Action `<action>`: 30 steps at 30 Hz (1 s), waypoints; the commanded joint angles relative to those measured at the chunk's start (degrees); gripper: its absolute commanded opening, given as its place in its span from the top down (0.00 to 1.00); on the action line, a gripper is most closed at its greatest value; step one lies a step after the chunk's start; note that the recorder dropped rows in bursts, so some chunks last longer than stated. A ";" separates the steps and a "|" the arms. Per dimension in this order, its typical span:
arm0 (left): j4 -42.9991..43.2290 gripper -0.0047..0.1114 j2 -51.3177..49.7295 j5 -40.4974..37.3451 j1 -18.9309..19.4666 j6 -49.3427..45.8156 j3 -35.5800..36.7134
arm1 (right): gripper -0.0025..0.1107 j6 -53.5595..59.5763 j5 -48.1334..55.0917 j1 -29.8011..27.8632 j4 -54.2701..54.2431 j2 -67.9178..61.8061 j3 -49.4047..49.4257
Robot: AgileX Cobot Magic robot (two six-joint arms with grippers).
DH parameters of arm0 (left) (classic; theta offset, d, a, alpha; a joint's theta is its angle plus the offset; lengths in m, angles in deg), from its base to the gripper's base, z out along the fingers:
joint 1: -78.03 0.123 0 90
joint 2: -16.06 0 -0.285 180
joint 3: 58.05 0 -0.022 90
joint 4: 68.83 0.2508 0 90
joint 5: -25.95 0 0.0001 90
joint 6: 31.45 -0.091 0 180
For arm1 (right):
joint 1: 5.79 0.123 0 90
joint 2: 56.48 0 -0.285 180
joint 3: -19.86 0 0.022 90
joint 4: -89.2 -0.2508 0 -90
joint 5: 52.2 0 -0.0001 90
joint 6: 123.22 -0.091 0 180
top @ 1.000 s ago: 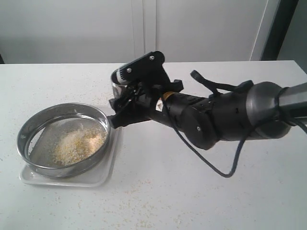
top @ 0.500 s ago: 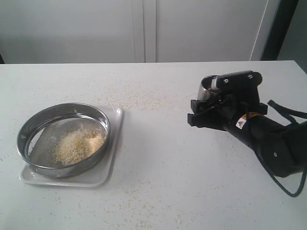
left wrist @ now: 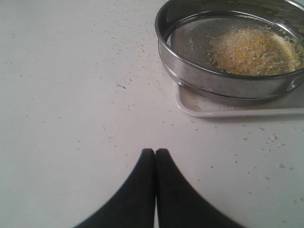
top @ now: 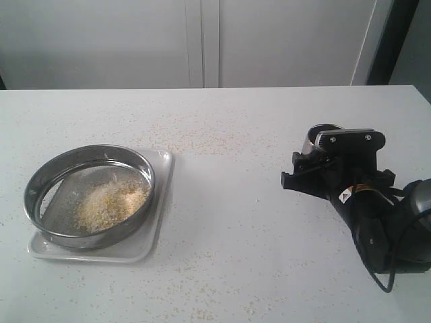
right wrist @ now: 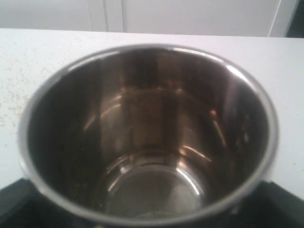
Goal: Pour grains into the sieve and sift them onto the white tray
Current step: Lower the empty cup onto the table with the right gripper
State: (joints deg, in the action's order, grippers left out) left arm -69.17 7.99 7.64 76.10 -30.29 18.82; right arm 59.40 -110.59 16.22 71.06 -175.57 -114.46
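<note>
Indoor robot workbench; reads as a lab or test room rather than a home.

- Plain white surface [top: 236, 222] fills the exterior view from edge to edge.
- Behind its far edge: flat white panels [top: 101, 40] with narrow vertical seams (doors or wall cladding, cannot tell). A dark upright strip [top: 394, 40] stands by the far right corner.
- Black jointed robot arm [top: 367, 222] sits near the right edge.
- Kitchen ware on the surface: steel sieve [top: 91, 240] on a white tray [top: 161, 195] toward the left edge; a steel cup [right wrist: 142, 142] is held in the right gripper.
- Stray specks [top: 195, 138] litter the surface.

Table [top: 236, 222] bears white tray [top: 160, 202], specks [top: 202, 142].
</note>
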 commanded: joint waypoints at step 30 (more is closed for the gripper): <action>-0.50 0.96 0.28 -0.77 0.08 0.11 0.34 | 0.98 4.68 -11.57 -0.32 -0.04 -13.44 -3.35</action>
State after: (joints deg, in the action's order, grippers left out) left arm -69.17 7.99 7.64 76.10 -30.29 18.82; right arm 63.47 -120.32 16.22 71.04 -189.07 -117.41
